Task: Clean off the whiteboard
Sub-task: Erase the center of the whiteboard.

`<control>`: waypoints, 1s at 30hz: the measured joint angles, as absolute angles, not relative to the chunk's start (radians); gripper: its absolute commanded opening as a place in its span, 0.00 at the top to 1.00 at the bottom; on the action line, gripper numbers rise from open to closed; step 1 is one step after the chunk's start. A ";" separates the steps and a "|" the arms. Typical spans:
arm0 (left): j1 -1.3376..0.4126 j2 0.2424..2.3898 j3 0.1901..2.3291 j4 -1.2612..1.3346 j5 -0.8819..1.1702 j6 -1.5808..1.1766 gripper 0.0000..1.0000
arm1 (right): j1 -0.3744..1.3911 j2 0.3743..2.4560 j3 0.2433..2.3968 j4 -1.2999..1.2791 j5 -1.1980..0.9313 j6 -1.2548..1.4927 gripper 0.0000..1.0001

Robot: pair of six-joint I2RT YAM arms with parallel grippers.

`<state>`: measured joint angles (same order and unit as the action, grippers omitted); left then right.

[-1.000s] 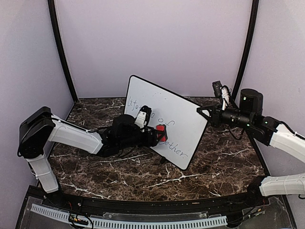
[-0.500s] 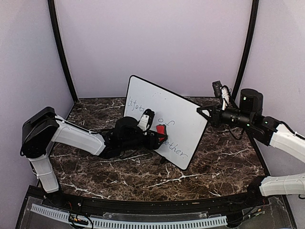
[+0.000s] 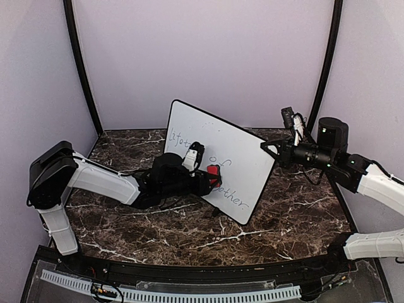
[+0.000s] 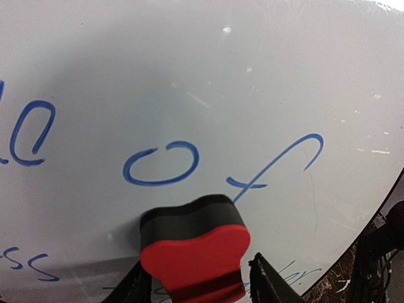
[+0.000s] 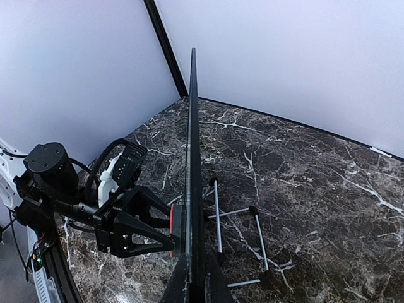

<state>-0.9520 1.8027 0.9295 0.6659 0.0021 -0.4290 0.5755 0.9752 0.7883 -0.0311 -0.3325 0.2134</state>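
Note:
The whiteboard (image 3: 237, 142) stands tilted on the marble table, with blue handwritten words on its face (image 4: 189, 76). The word "of" (image 4: 161, 165) shows just above a red eraser (image 4: 192, 259) whose dark felt presses against the board. My left gripper (image 3: 211, 180) straddles the eraser (image 3: 214, 172); the left finger touches it and a small gap shows at the right finger (image 4: 259, 278). My right gripper (image 5: 194, 278) is shut on the board's thin black edge (image 5: 192, 158) at the board's right corner (image 3: 265, 148).
A thin metal wire stand (image 5: 218, 221) props the board from behind. Dark marble tabletop (image 3: 297, 208) spreads around it. Lilac walls and black corner posts (image 3: 82, 69) enclose the back and sides.
The left gripper's fingers have drawn in closer round the eraser, and the left arm shifted slightly right. The board and right arm stayed put.

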 measured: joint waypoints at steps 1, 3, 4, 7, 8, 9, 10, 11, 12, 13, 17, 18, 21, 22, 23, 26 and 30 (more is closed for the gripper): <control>-0.952 1.803 0.929 0.665 -0.001 -0.429 0.52 | 0.575 0.975 0.788 -0.031 -0.332 0.214 1.00; -0.952 1.803 0.929 0.666 -0.003 -0.427 0.55 | 0.575 0.976 0.788 -0.030 -0.332 0.214 1.00; -0.952 1.803 0.929 0.666 -0.004 -0.426 0.57 | 0.575 0.976 0.788 -0.030 -0.333 0.214 1.00; -0.952 1.803 0.929 0.666 -0.009 -0.424 0.64 | 0.575 0.976 0.788 -0.030 -0.333 0.213 1.00; -0.952 1.803 0.929 0.666 -0.010 -0.424 0.65 | 0.575 0.976 0.788 -0.030 -0.333 0.214 1.00; -0.952 1.803 0.929 0.665 -0.010 -0.423 0.67 | 0.575 0.976 0.788 -0.030 -0.332 0.214 1.00; -0.952 1.803 0.929 0.665 -0.010 -0.422 0.68 | 0.575 0.976 0.788 -0.030 -0.332 0.214 1.00; -0.952 1.803 0.929 0.665 -0.010 -0.422 0.68 | 0.575 0.976 0.788 -0.030 -0.332 0.214 1.00; -0.952 1.803 0.929 0.666 -0.010 -0.421 0.68 | 0.575 0.976 0.788 -0.030 -0.332 0.214 1.00; -0.952 1.803 0.929 0.665 -0.011 -0.420 0.69 | 0.575 0.976 0.788 -0.030 -0.332 0.214 1.00; -0.952 1.803 0.929 0.665 -0.012 -0.412 0.70 | 0.575 0.976 0.788 -0.030 -0.332 0.214 1.00; -0.952 1.803 0.929 0.665 -0.012 -0.407 0.70 | 0.575 0.976 0.788 -0.030 -0.332 0.214 1.00; -0.952 1.798 0.929 0.657 -0.016 -0.389 0.71 | 0.575 0.976 0.788 -0.030 -0.333 0.214 1.00; -0.952 1.794 0.929 0.652 -0.020 -0.379 0.71 | 0.575 0.976 0.788 -0.030 -0.334 0.214 1.00; -0.952 1.786 0.929 0.643 -0.026 -0.369 0.71 | 0.575 0.976 0.788 -0.030 -0.335 0.213 1.00; -0.952 1.752 0.933 0.617 -0.041 -0.336 0.71 | 0.575 0.976 0.788 -0.030 -0.335 0.213 1.00; -0.933 1.699 0.947 0.572 -0.045 -0.293 0.70 | 0.575 0.974 0.788 -0.031 -0.334 0.213 1.00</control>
